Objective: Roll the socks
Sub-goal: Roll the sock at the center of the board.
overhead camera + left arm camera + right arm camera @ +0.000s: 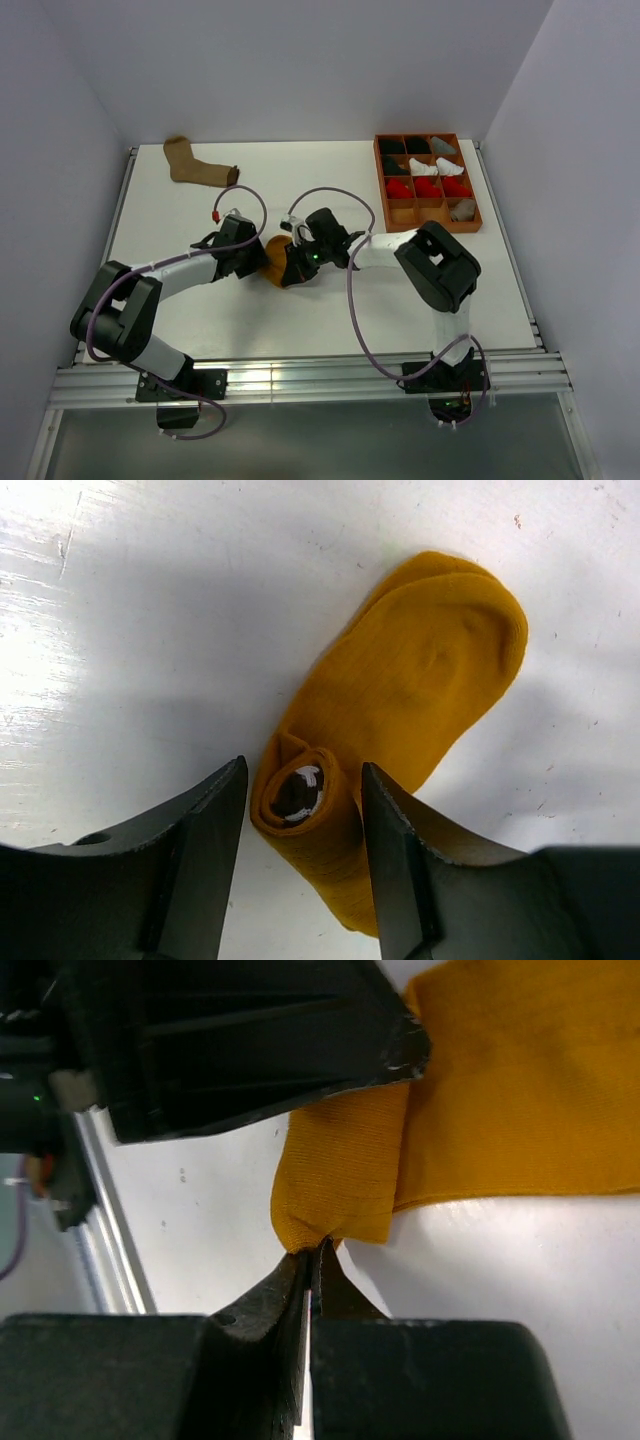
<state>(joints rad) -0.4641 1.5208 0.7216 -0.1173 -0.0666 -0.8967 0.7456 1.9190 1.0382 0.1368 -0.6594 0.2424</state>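
Roll barely started: mustard yellow knit ankle sock point(410, 690) has only its cuff end curled, sitting between the open left jaws, right jaws pinched shut on its edge, light brown sock point(197, 166) still flat on the desk point(330, 320).

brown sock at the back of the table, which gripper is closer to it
Left. The left gripper sits below the brown sock; the right gripper is farther right, both at the yellow sock.

Bright overhead light, table point(90, 600) glare, perhaps slight blur.
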